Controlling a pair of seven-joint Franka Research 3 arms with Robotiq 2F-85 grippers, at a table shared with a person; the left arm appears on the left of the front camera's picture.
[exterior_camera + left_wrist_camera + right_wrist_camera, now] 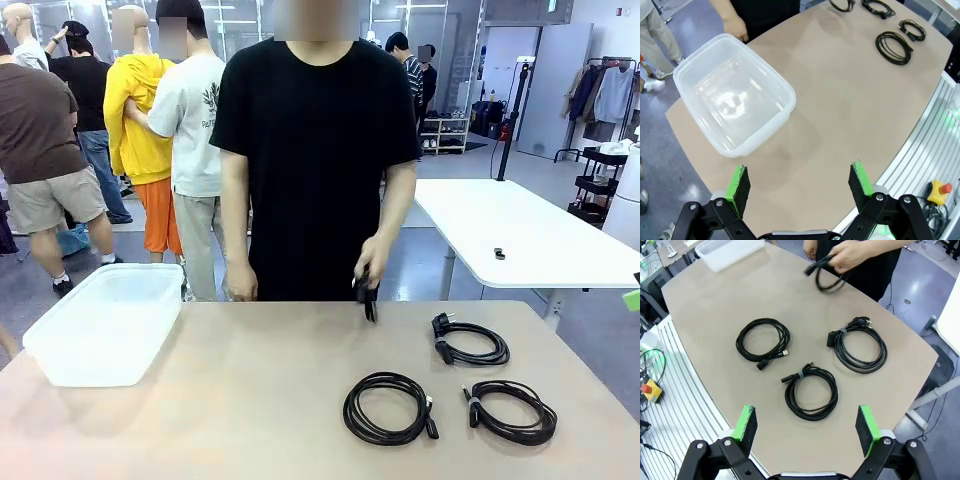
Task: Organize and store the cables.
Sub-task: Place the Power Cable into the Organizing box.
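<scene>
Three coiled cables lie spaced apart on the worktop's right half, and a fourth hangs from the person's hand at the far edge. The bin hugs the left corner with a bare middle stretch between them. Both arms' jaws are released, gripping nothing.

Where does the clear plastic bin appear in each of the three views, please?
Front view: the bin sits at the left edge of the table.
Left wrist view: the bin is centre-left, large.
Right wrist view: the bin is at the top left, small.
Shared landmark: the coiled cable lying nearest the bin.
</scene>
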